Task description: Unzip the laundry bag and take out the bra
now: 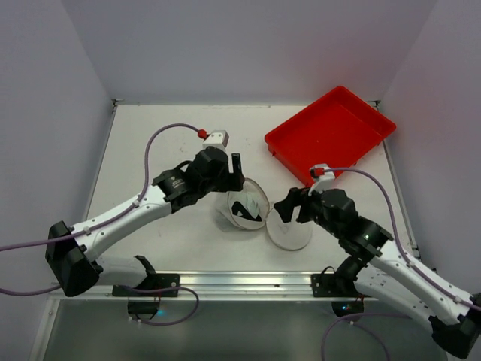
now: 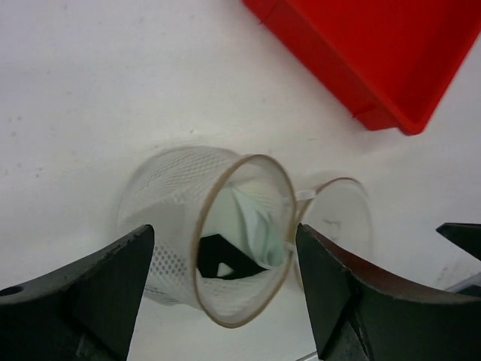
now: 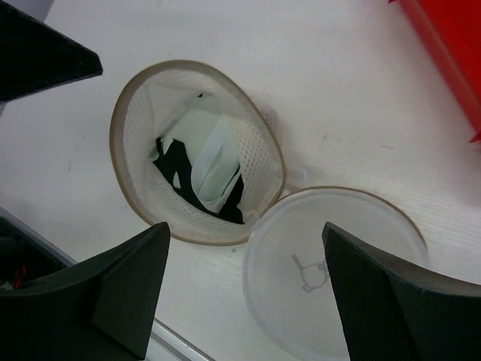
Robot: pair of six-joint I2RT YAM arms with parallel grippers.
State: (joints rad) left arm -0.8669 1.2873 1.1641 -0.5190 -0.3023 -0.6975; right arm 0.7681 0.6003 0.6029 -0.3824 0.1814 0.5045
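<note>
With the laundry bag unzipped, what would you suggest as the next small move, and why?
Probably ease the right gripper into the open mouth of the laundry bag and pinch the bra: the lid lies flat, the fabric is exposed, and its fingers stand open.

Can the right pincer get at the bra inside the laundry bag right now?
Probably yes. The laundry bag has its mouth gaping toward the open right pincer, its lid lies flat to one side, and the bra shows inside with nothing across the opening.
</note>
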